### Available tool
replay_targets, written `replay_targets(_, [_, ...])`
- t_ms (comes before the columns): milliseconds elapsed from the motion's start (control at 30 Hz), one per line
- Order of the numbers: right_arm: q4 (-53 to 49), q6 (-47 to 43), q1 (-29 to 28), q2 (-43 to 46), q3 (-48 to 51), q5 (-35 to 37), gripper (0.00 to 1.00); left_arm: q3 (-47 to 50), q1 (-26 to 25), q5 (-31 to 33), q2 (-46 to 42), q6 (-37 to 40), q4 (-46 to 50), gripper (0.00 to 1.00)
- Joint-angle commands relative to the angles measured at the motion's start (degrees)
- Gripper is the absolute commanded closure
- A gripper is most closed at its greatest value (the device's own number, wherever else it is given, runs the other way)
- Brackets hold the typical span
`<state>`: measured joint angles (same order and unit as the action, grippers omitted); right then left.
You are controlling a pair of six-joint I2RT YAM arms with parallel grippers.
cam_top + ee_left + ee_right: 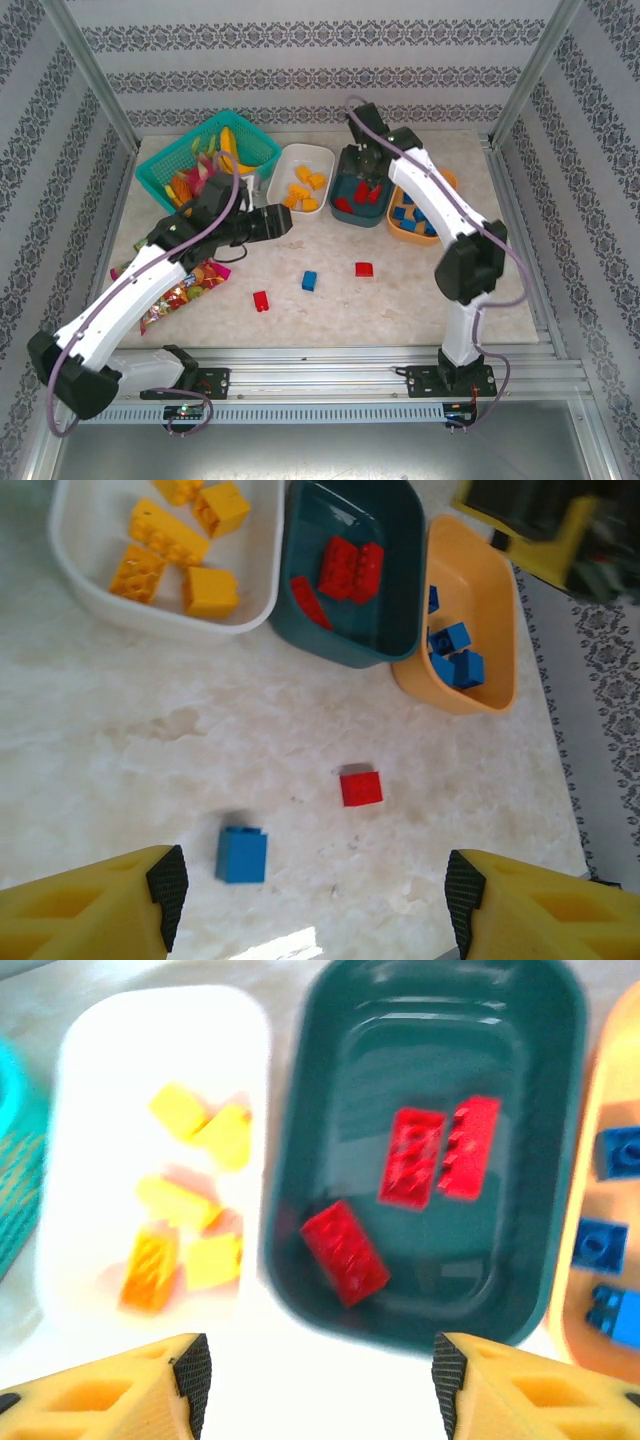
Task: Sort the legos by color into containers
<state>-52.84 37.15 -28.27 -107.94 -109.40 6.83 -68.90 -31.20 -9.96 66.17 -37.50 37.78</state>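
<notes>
Three tubs stand in a row at the back: a white tub with yellow-orange legos, a dark teal tub with red legos, and an orange tub with blue legos. Loose on the table lie a red lego, a blue lego and another red lego. My left gripper is open above the table, with the blue lego and the red lego below it. My right gripper hangs open and empty over the near edge of the teal tub.
A turquoise mesh basket of toy fruit sits at the back left. Colourful snack packets lie under the left arm. Patterned walls close in the table, and a metal rail runs along the front edge.
</notes>
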Motion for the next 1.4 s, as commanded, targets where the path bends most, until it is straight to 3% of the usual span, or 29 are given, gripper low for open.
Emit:
replay_targets(0, [1.48, 1.61, -5.67, 5.18, 9.75, 0.93, 0.37, 3.23, -0.75, 3.46, -5.37, -0.19, 6.23, 0.28])
replay_targets(167, [4.38, 9.36, -14.57, 12.68, 24.03, 0.44, 0.29, 8.84, -0.77, 4.14, -12.99, -1.14, 10.93, 0.27])
replay_targets(300, [7.25, 16.18, -20.06, 12.37, 30.93, -3.01, 0.23, 12.91, -0.79, 3.55, -18.25, -2.73, 13.33, 0.27])
replay_targets(467, [7.74, 20.24, -24.65, 6.68, 30.50, -5.08, 0.18, 16.97, -0.84, 2.07, -22.63, -3.50, 15.96, 0.27])
replay_targets(667, [10.99, 23.72, -24.73, 0.36, 31.02, -6.04, 0.17, 22.03, -0.79, -0.31, -28.73, -6.64, 15.93, 0.25])
replay_targets(933, [13.00, 25.04, -24.51, -7.11, 28.32, -6.47, 0.31, 26.21, -0.80, -3.05, -35.68, -10.78, 15.69, 0.23])
replay_targets(1367, [8.33, 21.79, -25.06, -2.98, 27.39, -0.53, 0.77, 24.64, -0.79, -5.06, -34.54, -9.45, 13.45, 0.24])
